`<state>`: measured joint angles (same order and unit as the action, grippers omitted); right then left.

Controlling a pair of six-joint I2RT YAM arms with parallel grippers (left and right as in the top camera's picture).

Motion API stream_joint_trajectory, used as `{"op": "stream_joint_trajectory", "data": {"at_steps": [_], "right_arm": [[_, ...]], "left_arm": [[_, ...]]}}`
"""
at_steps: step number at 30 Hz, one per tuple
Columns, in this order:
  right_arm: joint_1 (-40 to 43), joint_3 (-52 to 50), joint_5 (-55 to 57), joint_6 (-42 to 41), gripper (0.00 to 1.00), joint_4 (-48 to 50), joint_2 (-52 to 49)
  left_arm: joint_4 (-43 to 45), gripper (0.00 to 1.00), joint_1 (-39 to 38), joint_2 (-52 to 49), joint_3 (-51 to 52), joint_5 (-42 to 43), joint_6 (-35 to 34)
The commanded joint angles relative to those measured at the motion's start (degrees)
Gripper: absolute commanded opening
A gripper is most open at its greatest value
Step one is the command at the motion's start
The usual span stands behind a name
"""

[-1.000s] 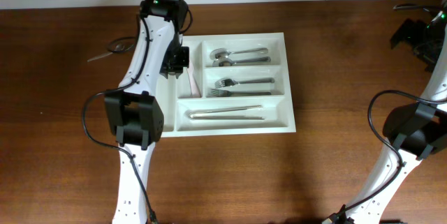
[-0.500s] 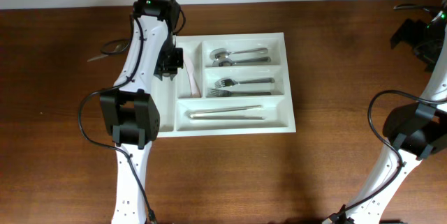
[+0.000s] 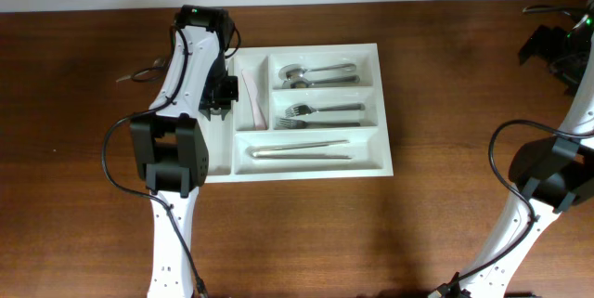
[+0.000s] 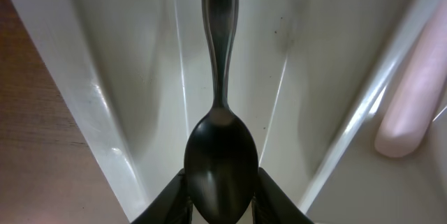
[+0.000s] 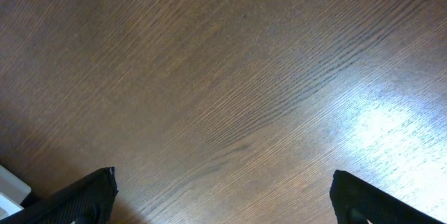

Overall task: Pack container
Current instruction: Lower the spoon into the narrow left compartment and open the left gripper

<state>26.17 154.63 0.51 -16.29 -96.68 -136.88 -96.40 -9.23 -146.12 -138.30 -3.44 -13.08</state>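
The container (image 3: pixel 371 163) is a white cutlery tray lying mid-table. My left gripper (image 3: pixel 215 89) hangs over its leftmost narrow compartment. In the left wrist view my left gripper (image 4: pixel 221 185) is shut on the bowl of a dark metal spoon (image 4: pixel 221 151), whose handle points away along the white compartment floor (image 4: pixel 150 56). A pink utensil (image 4: pixel 412 105) lies in the neighbouring narrow compartment (image 3: pixel 251 98). My right gripper (image 3: pixel 557 47) is at the far right edge, away from the tray; its wrist view shows it open (image 5: pixel 223 192) over bare wood, holding nothing.
Spoons (image 3: pixel 316 73), forks (image 3: pixel 320 112) and long thin pieces (image 3: pixel 302 149) fill the three wide compartments. A thin metallic item (image 3: pixel 139 73) lies on the wood left of the tray. Both arm bases stand near the table's front edge.
My left arm has shifted left with the spoon, from over the pink utensil's compartment to the leftmost one. The right arm has stayed still.
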Motion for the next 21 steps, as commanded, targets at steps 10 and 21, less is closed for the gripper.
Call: {"op": "stream_joint_trajectory", "data": {"at_steps": [10, 21], "right_arm": [[-0.28, 0.85, -0.07, 0.22, 0.99, 0.0, 1.62], [-0.28, 0.85, -0.07, 0.22, 0.99, 0.0, 1.62]], "left_arm": [[1.03, 0.43, 0.15, 1.73, 0.2, -0.85, -0.11], [2.49, 0.49, 0.83, 1.75, -6.19, -0.83, -0.13]]}}
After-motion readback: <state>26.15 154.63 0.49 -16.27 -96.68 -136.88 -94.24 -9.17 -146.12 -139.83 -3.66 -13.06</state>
